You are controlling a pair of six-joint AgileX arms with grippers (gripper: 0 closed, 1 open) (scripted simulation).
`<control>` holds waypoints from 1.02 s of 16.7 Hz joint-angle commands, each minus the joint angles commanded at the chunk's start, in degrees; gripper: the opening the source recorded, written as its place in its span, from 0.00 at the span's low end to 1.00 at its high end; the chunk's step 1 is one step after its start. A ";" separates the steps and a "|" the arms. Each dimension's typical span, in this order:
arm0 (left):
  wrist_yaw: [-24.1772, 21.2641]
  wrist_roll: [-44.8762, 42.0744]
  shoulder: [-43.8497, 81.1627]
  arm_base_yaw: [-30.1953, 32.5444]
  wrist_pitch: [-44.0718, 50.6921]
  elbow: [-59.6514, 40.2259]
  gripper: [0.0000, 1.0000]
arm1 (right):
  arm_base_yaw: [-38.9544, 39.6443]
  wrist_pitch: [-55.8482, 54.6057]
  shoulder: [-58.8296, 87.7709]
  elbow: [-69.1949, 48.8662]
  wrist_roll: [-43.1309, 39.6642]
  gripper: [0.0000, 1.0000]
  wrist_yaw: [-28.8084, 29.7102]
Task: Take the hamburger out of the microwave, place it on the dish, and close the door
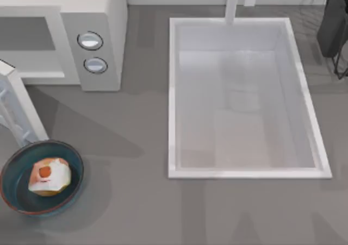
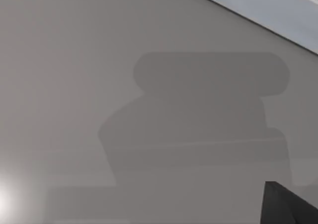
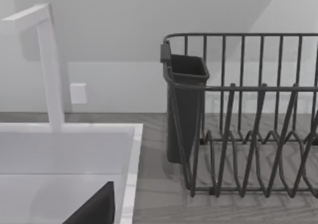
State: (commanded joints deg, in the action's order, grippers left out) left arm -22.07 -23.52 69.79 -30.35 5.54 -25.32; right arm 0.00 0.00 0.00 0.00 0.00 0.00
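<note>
The small round orange-tan hamburger (image 1: 49,176), with white patches and a red-orange spot on top, lies inside the round shallow teal-blue dish (image 1: 16,190) with a thin reddish-brown rim. The bun sits near the middle of the bowl, with blue floor showing all round it. In the top view the dish stands on the grey table (image 1: 130,201) at about eight o'clock, close to the left edge.

Just past the dish, toward eleven o'clock, the flat white framed door (image 1: 16,106) with its greyish window stands swung open, and its lower end comes close to the dish rim. Behind it at ten to eleven o'clock is the large white boxy microwave (image 1: 109,17), its cavity open, with a grey panel carrying two round silver-rimmed knobs (image 1: 90,40).

A large white rectangular sink basin (image 1: 173,93) takes up the table from the centre toward three o'clock, with nothing to be seen inside it. A slim white tap (image 1: 232,3) rises at its far edge near twelve o'clock. A dark wire dish rack (image 3: 248,134) with a dark cutlery cup (image 3: 186,110) stands at about two o'clock, just beyond the basin's far right corner.

Bare grey table runs between microwave and basin, and across the whole near edge from six to four o'clock.

The left wrist view looks at a plain pale surface with a blocky shadow on it. Whether either claw is wide or narrow cannot be told.
</note>
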 joint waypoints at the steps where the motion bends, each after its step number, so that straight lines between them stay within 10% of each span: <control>1: 0.58 0.64 -0.21 0.71 -0.02 0.14 0.00 | 0.00 0.00 0.00 0.00 0.00 1.00 0.00; 11: 18.59 20.45 -8.65 27.93 -0.72 5.20 0.00 | 0.00 0.00 0.00 0.00 0.00 1.00 0.00; 17: 20.73 22.95 -9.71 30.38 -0.82 5.70 0.00 | 0.00 0.00 0.00 0.00 0.00 1.00 0.00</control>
State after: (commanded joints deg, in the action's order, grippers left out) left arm -1.33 -0.57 60.08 0.03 4.72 -19.62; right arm 0.00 0.00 0.00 0.00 0.00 0.00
